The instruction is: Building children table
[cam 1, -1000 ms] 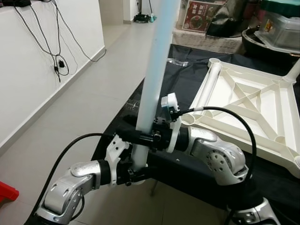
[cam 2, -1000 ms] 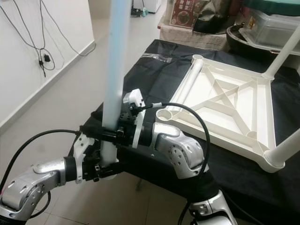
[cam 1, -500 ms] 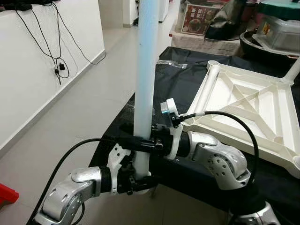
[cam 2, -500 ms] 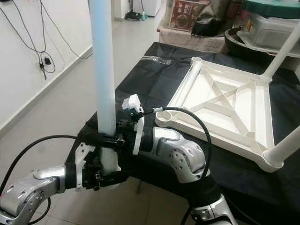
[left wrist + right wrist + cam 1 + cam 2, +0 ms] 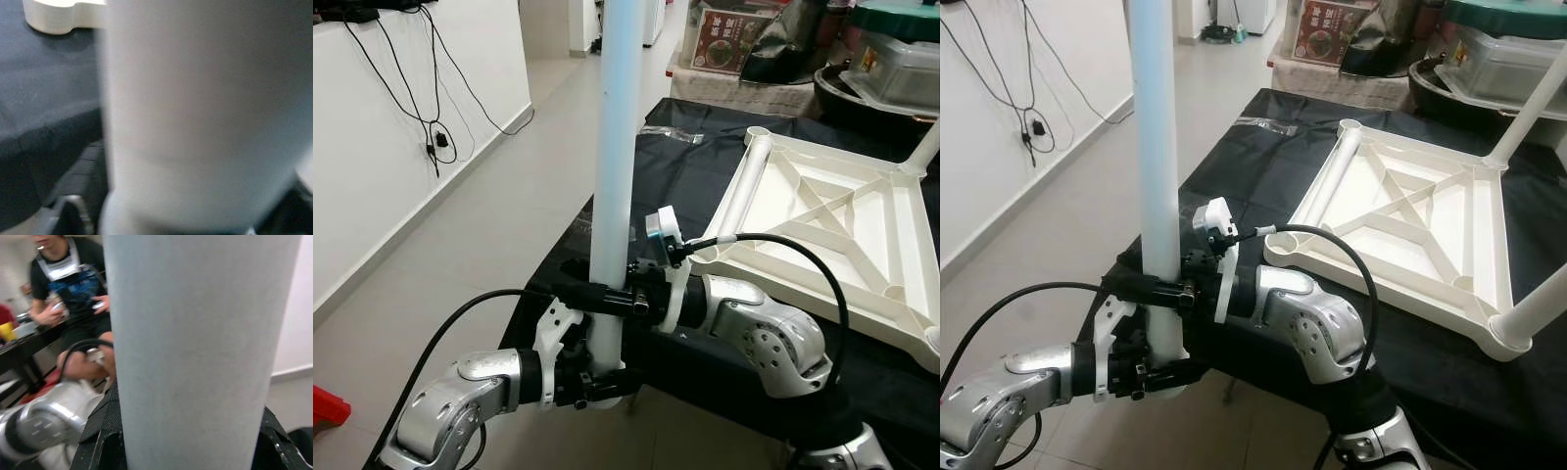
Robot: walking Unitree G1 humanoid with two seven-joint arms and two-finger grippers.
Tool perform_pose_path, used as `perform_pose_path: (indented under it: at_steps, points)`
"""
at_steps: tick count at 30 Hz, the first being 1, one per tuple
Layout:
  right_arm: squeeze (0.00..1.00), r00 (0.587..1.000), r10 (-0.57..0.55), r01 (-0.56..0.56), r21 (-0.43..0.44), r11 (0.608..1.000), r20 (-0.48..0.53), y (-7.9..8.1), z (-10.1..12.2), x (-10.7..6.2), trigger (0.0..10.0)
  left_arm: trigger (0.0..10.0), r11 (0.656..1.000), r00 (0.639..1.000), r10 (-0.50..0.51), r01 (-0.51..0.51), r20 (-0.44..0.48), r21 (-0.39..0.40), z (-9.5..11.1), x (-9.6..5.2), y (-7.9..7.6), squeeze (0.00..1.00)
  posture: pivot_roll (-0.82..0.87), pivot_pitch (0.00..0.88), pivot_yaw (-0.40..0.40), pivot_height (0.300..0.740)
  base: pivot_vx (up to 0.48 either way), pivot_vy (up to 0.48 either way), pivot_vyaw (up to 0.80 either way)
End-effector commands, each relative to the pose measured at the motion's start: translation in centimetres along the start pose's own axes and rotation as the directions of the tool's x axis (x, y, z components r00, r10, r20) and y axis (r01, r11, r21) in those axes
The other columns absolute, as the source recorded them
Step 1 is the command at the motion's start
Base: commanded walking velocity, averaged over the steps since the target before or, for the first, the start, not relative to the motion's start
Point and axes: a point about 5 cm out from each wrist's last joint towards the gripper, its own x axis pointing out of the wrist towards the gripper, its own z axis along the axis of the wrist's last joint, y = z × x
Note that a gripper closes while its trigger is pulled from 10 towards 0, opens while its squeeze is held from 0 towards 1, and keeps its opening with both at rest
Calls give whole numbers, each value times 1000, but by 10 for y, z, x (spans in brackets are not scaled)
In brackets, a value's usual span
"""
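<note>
From the left eye view, a long pale-blue plastic tube, a table leg [image 5: 612,176], stands nearly upright in front of the robot, its long axis vertical. The right gripper [image 5: 599,297] is clamped around it, and just below that the left gripper [image 5: 592,377] is closed around its bottom end. The upturned white plastic tabletop with cross ribs [image 5: 842,220] lies on a black cloth [image 5: 705,186], ahead and to the robot's right of the held leg. Its nearest open corner socket [image 5: 707,251] sits just beyond the right wrist, so my judgement is that the leg has to travel rightward and forward, staying upright, to drop into it; the right arm is the nearer one.

In the right eye view, another white leg [image 5: 1528,313] already stands in the near right corner, and one more [image 5: 1528,108] rises at the far corner.

In the left wrist view, the leg is a blurred pale column close up, with a white corner of the tabletop beyond on the dark cloth.

In the right wrist view, the leg is again close up; behind it a seated person [image 5: 73,289] in a dark shirt holds controllers.
</note>
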Motion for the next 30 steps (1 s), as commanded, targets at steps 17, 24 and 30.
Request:
perform_pose_path:
  at_steps: [17, 24, 30]
  points:
    - [0, 1000, 4, -5, -57, 998, -19, 4, 5, 2, 10000, 10000, 999, 999, -31, 33, -44, 25, -7, -2, -9, 678, 109, 84, -36, 740, 0, 0, 0]
    - [0, 1000, -7, 7, -56, 998, -5, 2, 7, 4, 10000, 10000, 999, 998, -27, 30, -54, 40, -10, 0, -9, 0, 107, 87, -38, 740, 0, 0, 0]
    - [0, 998, -65, 66, -60, 996, 29, -4, 11, 5, 10000, 10000, 998, 998, -19, 23, -62, 56, -11, 0, -9, 0, 108, 88, -39, 740, 0, 0, 0]
